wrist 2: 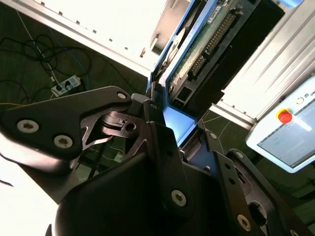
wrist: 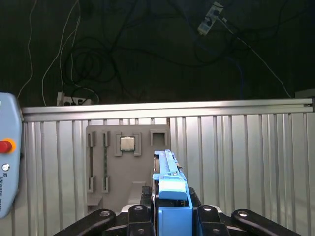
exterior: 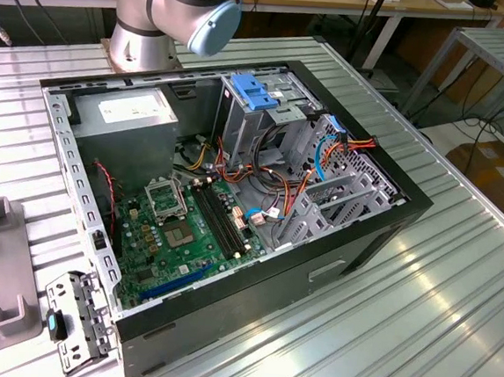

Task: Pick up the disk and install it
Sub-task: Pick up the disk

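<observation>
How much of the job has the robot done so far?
Picking up looks done: the gripper is shut on the disk in the first wrist view. In hand: the disk, held off the slatted table. Left: installing. The computer case lies open in the exterior view, and the disk is not yet inside.

**Robot arm and gripper: appearance**

Arm [exterior: 176, 1]: rounded silver-grey metal joints, one closed by a pale blue cap [exterior: 215, 22]; round silver base [exterior: 140, 51]. Gripper [wrist 2: 174, 123]: matte black angular link plates [wrist 2: 59, 123], studded with silver screws [wrist 2: 178, 197].
</observation>
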### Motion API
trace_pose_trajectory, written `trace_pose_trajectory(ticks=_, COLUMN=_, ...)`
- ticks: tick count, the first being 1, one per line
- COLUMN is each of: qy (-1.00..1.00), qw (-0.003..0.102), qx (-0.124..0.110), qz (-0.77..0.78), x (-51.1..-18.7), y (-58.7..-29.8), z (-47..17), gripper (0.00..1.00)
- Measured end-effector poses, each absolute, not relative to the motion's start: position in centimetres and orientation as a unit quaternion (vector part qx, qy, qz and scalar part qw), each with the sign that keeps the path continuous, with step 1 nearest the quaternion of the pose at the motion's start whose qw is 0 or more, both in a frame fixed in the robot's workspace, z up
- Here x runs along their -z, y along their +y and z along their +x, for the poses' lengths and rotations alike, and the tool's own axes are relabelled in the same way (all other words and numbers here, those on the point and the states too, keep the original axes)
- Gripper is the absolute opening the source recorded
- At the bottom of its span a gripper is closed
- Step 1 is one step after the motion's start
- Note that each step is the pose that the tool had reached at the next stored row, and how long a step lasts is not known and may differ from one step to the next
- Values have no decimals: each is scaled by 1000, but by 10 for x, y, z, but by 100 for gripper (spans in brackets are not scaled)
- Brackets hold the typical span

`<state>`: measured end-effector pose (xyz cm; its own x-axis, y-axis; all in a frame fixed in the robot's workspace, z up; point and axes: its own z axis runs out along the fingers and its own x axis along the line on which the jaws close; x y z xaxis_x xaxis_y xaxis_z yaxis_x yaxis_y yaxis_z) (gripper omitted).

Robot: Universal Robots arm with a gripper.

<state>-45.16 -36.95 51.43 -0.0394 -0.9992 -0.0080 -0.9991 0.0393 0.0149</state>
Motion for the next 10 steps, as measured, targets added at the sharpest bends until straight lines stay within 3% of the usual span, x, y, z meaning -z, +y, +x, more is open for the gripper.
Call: trace_pose_trajectory(ticks=10, qy=-721, qw=2, qx=8, qz=693, x=-514, y=-370, z=-437, gripper=37)
